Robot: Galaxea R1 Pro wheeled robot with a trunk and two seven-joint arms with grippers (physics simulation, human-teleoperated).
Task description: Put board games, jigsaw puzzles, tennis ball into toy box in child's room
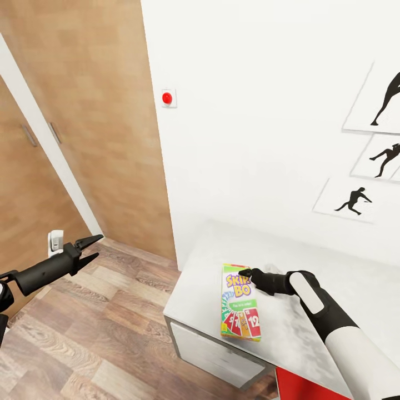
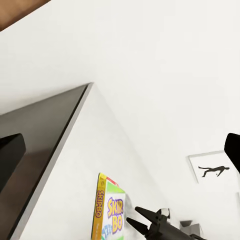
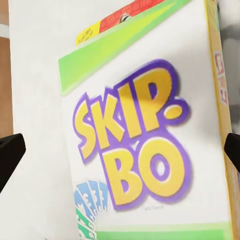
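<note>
The SKIP-BO box (image 1: 240,303) lies flat near the corner of the light surface (image 1: 311,339), directly under the right gripper (image 1: 245,273), whose fingers stand wide apart, seemingly just above the lid rather than touching it. The left gripper (image 1: 92,248), fingers also apart, hangs over the plank floor (image 1: 105,328), well away from the box.

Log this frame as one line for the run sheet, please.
right gripper: open, over SKIP-BO box | box: flat on bed corner, ungrasped | left gripper: open, empty, above floor
</note>
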